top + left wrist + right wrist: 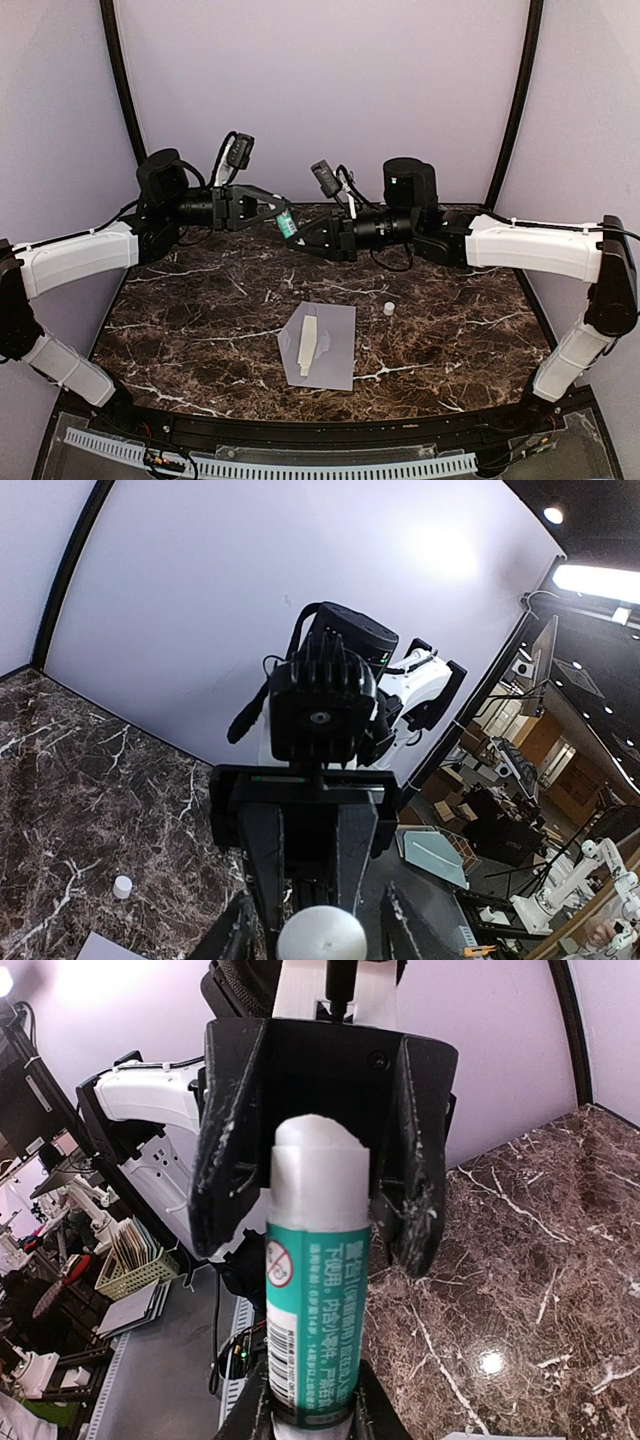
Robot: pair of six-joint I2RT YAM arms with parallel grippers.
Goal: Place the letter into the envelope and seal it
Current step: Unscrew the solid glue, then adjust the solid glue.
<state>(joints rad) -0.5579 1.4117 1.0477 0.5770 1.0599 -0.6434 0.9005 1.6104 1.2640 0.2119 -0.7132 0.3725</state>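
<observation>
The right gripper (310, 1410) is clamped on the base of a green-labelled glue stick (315, 1300), its fingertips cut off at the bottom edge of its wrist view. The left gripper (315, 1250) faces it, jaws parted and flanking the stick's white tip with narrow gaps showing. In the overhead view the two meet at upper centre, hiding the stick's ends. A small white cap (388, 308) stands on the marble table (200, 300). The envelope (335, 355) lies flat at lower centre, bearing a pale folded strip (308, 345) hard to identify.

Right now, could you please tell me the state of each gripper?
Left gripper: open, flanking the tip of the glue stick.
Right gripper: shut on the glue stick.
</observation>
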